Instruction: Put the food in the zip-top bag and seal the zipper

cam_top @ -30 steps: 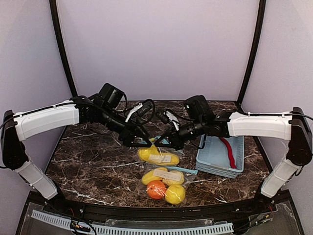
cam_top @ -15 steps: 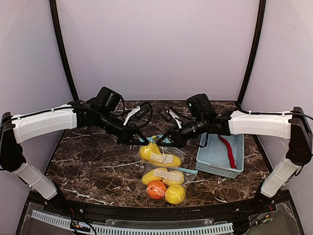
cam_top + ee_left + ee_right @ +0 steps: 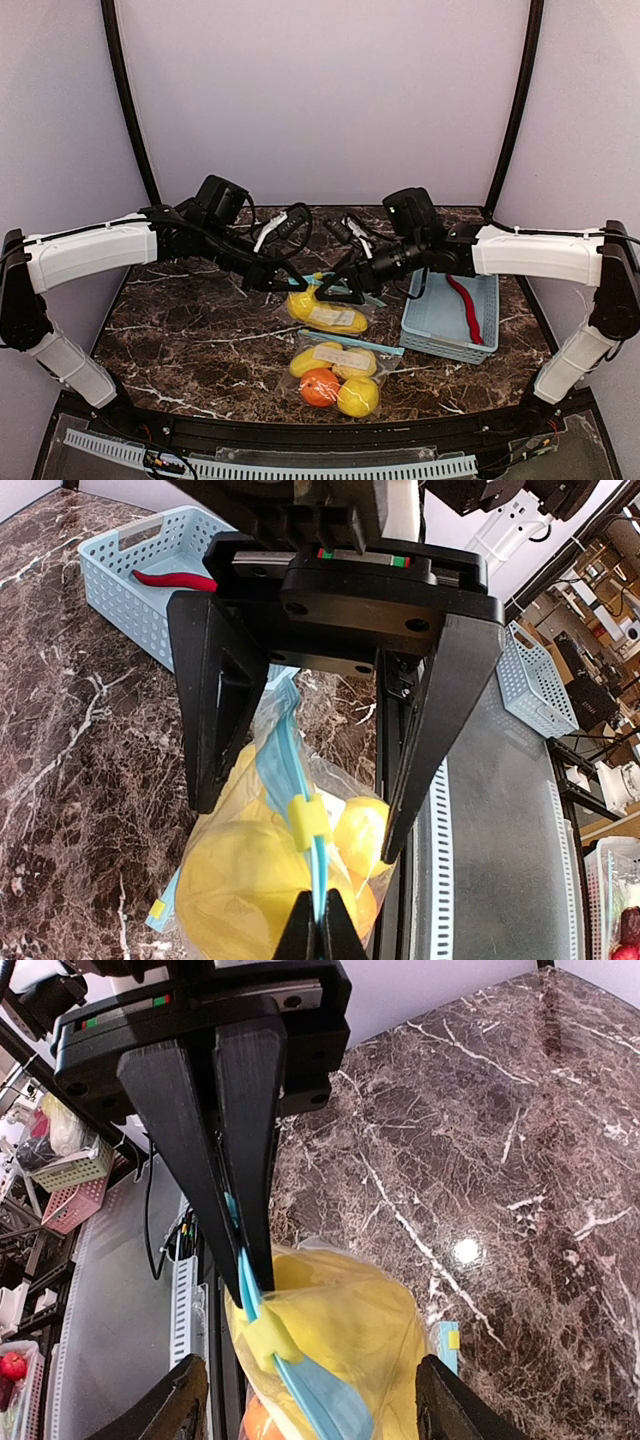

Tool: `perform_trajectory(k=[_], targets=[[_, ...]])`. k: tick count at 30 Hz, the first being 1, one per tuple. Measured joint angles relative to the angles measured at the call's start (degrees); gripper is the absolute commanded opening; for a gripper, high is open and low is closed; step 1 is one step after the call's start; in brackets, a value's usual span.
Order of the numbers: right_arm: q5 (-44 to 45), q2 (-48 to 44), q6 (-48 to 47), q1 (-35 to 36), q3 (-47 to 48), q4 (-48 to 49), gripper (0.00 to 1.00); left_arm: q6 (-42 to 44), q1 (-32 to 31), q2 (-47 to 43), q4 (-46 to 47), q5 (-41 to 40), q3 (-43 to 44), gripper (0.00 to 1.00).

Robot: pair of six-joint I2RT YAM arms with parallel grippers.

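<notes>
Right gripper pinched shut on blue zipper strip [image 3: 272, 768] of zip-top bag [image 3: 332, 319], yellow food [image 3: 300, 305] inside, on table [image 3: 180, 330]. Left gripper spread, straddling same strip just beside; yellow slider [image 3: 308, 822] between them. Strip runs gripper to gripper. Red chili [image 3: 463, 300] in basket [image 3: 440, 346]

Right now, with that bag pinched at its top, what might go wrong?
The right gripper alone pinches the zip-top bag by its zipper strip; the left gripper stands open around it, so the bag may slip free. The red chili lies in the blue basket, so sealing would leave it out.
</notes>
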Motion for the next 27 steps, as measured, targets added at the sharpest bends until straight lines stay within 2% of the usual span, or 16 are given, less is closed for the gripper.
perform_trajectory(k=[6,9,11,19,27], targets=[[1.8,0.0,1.3,0.7,0.0,3.1,0.67,-0.1,0.0,0.0,0.2,0.1,0.0,0.01],[2.4,0.0,2.0,0.9,0.0,4.5,0.52,-0.2,0.0,0.0,0.2,-0.1,0.0,0.01],[2.7,0.0,2.7,1.1,0.0,5.1,0.49,-0.2,0.0,0.0,0.2,-0.3,0.0,0.01],[4.9,0.2,3.3,1.6,-0.6,5.8,0.58,-1.6,0.0,-0.5,1.5,-1.0,0.0,0.01],[6.6,0.1,3.4,1.9,-2.4,7.3,0.08,-3.2,0.1,-0.7,2.0,-1.5,-0.2,0.01]])
